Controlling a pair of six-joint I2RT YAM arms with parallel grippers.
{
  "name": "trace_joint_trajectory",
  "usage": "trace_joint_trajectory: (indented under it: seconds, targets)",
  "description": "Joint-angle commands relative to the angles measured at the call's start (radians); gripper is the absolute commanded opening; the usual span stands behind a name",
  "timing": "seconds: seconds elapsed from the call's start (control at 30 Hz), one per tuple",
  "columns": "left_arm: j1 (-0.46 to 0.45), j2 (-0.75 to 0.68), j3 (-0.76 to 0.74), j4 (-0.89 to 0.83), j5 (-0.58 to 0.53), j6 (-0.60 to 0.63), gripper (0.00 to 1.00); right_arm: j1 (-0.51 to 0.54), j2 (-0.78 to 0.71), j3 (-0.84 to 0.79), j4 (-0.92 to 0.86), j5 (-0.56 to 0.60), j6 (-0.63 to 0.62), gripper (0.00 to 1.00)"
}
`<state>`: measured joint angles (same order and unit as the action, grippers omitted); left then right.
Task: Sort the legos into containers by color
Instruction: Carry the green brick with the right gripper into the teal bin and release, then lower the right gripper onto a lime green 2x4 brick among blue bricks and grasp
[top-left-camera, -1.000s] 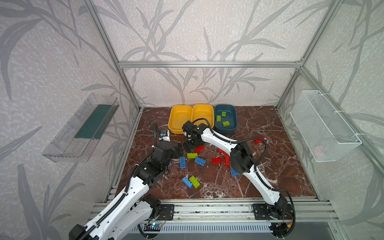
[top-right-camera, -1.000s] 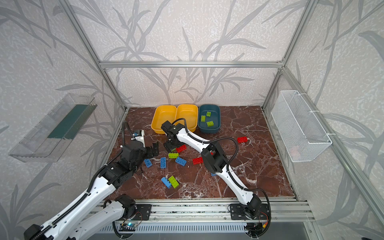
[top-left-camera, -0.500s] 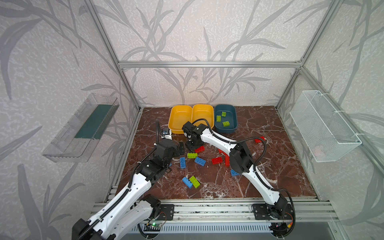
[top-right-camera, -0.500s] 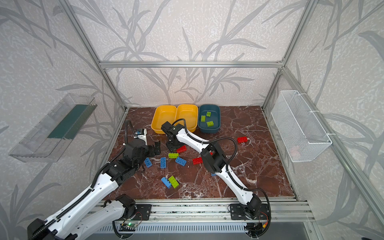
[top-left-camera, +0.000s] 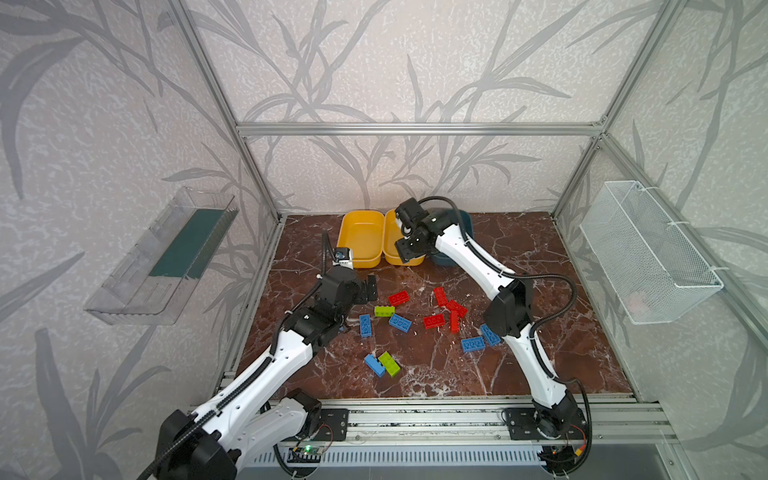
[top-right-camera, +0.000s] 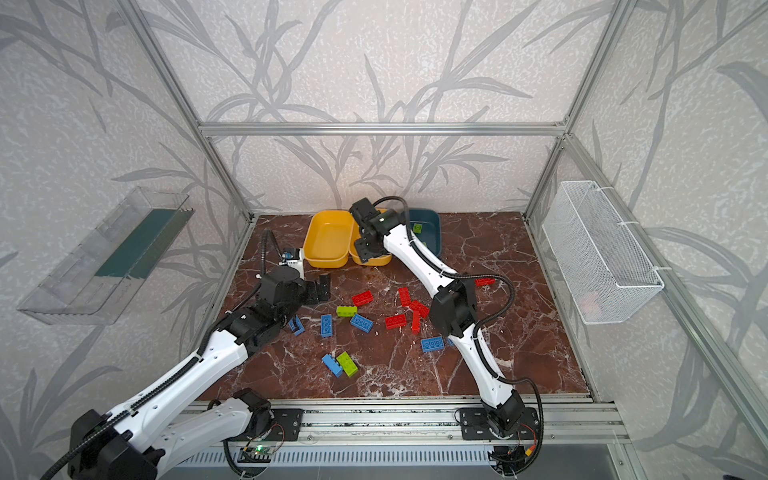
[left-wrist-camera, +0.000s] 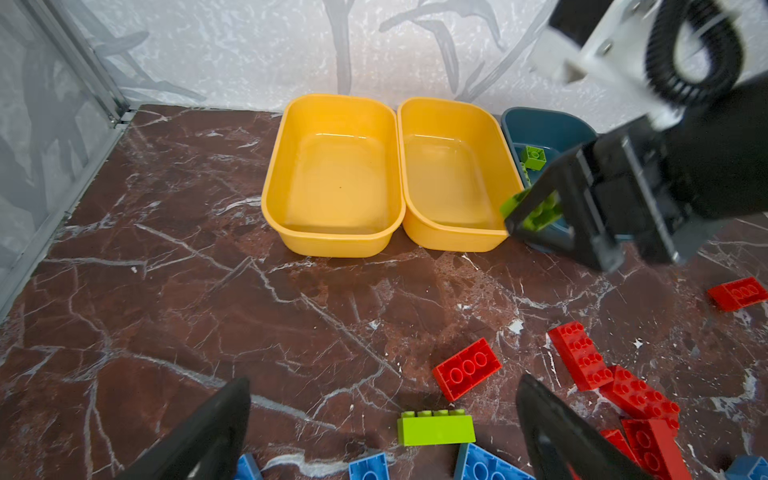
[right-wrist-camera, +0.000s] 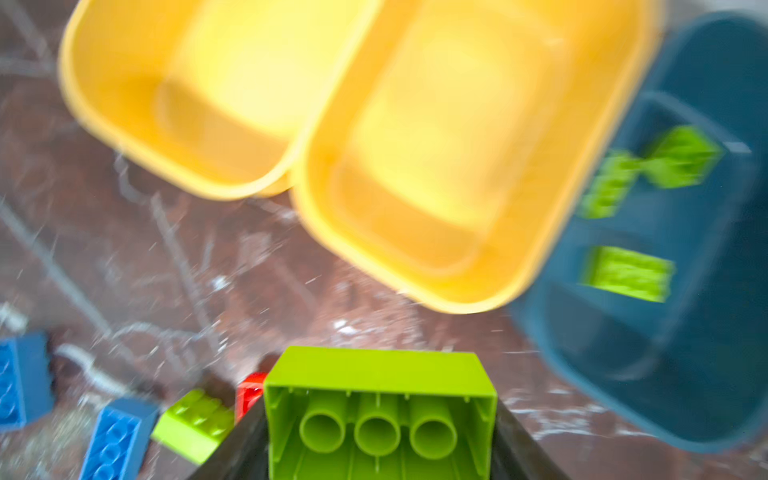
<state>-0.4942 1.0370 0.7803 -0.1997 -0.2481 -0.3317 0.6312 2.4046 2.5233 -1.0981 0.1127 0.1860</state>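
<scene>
Right pincer (right-wrist-camera: 380, 419) partly closed on a lime brick (right-wrist-camera: 380, 374), hollow underside toward the right wrist camera, a dark finger on either side of it. In both top views this pincer hangs above the near end of the middle yellow tub (left-wrist-camera: 453, 243), on the side facing the teal tub (left-wrist-camera: 544, 120). Teal tub sits just beside the middle yellow tub and holds lime bricks (right-wrist-camera: 627, 272); they are blurred in the right wrist view. Second yellow tub (top-left-camera: 359, 239) stands against the middle yellow tub's other side. Left pincer (top-left-camera: 370, 289) spread wide, nothing in it, high over the counter (top-left-camera: 540, 249), nearer the robot's base than the middle yellow tub. Loose red bricks (top-left-camera: 398, 297), blue bricks (top-left-camera: 400, 323) and a lime one (top-left-camera: 384, 310) lie scattered on the counter in front of the middle yellow tub, outside every tub.
</scene>
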Motion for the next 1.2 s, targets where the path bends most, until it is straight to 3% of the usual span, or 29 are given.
trace_joint_trajectory:
  seconds: [0.0,0.23,0.43,0.57,0.67,0.73,0.83,1.17]
  targets:
    - [0.004,0.064,0.075,0.038,0.052,0.032,0.99,-0.08,0.002,0.016,-0.034,0.035,0.011,0.55]
    - [0.005,0.248,0.246,0.016,0.124,0.066,0.99,-0.221,0.077,0.009,0.067,-0.035,0.092,0.55]
    - [0.004,0.376,0.408,-0.044,0.192,0.069,0.99,-0.27,0.158,0.046,0.169,-0.062,0.105,0.56]
    - [0.005,0.409,0.449,-0.071,0.2,0.078,0.99,-0.297,0.242,0.166,0.151,-0.077,0.123,0.6]
    - [0.005,0.401,0.446,-0.089,0.193,0.087,0.99,-0.312,0.287,0.237,0.127,-0.112,0.138,0.67]
    - [0.004,0.385,0.434,-0.099,0.186,0.093,0.99,-0.312,0.281,0.236,0.137,-0.125,0.14,0.79]
    - [0.004,0.344,0.399,-0.101,0.173,0.104,0.99,-0.309,0.244,0.203,0.155,-0.127,0.152,0.88]
    - [0.014,0.138,0.191,-0.076,0.147,0.114,0.99,-0.194,0.037,0.111,0.015,-0.021,0.1,0.91]
